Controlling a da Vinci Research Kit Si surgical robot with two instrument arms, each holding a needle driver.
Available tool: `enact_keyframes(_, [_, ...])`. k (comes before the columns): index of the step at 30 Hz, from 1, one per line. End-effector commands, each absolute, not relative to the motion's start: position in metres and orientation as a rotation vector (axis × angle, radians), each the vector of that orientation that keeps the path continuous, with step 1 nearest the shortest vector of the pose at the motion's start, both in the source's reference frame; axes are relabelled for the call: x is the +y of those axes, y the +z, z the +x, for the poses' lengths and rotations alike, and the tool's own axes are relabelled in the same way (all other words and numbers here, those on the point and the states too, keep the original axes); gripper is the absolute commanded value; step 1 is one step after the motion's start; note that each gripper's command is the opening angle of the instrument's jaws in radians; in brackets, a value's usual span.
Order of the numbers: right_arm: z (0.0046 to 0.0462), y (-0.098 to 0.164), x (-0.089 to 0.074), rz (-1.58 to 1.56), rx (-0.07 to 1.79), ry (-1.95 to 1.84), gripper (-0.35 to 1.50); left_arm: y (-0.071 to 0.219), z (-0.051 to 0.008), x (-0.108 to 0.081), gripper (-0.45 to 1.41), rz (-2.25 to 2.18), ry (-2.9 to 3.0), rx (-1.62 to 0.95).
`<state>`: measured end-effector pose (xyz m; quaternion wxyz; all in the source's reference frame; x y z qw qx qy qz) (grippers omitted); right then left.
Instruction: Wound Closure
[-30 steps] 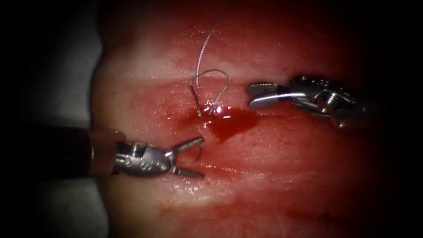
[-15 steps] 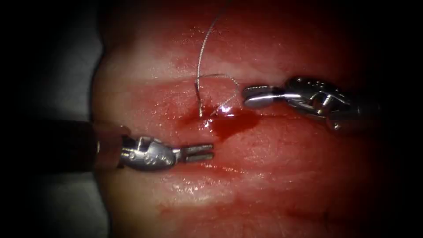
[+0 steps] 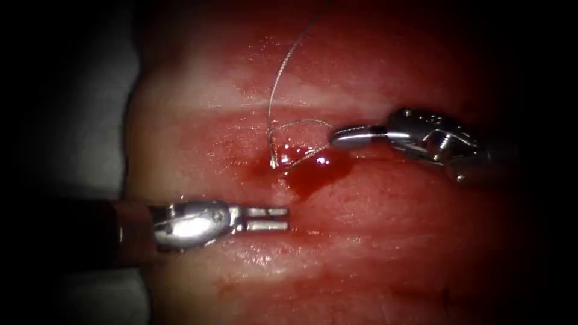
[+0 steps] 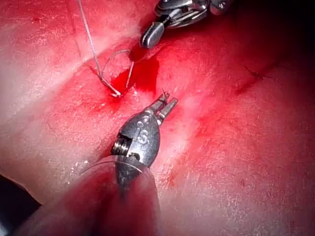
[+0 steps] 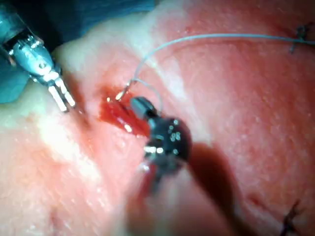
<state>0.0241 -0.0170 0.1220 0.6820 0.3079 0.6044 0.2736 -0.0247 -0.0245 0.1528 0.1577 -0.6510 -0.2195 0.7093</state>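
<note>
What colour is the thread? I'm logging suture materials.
Pale silvery grey thread, clearest in the endoscope view.

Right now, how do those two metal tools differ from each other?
The right tool sits right of the red fluid, jaws shut on the thread loop. The left tool lies lower, left of the fluid, clear of the thread. The left tool has a tiny dark sliver at its tips; whether that is the needle I cannot tell. Both hover close over the tissue.
</note>
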Motion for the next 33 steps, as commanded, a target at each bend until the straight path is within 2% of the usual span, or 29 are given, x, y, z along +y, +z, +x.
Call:
enact_keyframes(1, [0.0250, 0.1226, -0.0189, 0.720, 1.359, 0.583, -0.06, 0.1531, -0.0252, -0.0255, -0.45, -1.855, 2.021, -0.653])
enact_keyframes(2, [0.0252, 0.1226, -0.0193, 0.731, 1.365, 0.561, -0.20, 0.1529, -0.0252, -0.0255, -0.45, -1.862, 2.020, -0.666])
enact_keyframes(3, [0.0260, 0.1225, -0.0202, 0.734, 1.359, 0.519, -0.17, 0.1529, -0.0252, -0.0254, -0.45, -1.869, 2.017, -0.690])
enact_keyframes(8, [0.0293, 0.1224, -0.0221, 0.734, 1.382, 0.455, -0.35, 0.1529, -0.0247, -0.0254, -0.45, -1.872, 2.020, -0.688])
enact_keyframes(16, [0.0311, 0.1243, -0.0233, 0.700, 1.351, 0.417, -0.35, 0.1511, -0.0244, -0.0255, -0.45, -1.817, 1.925, -0.783])
enact_keyframes(33, [0.0301, 0.1255, -0.0233, 0.637, 1.326, 0.400, -0.35, 0.1480, -0.0235, -0.0255, -0.45, -1.547, 1.461, -1.146])
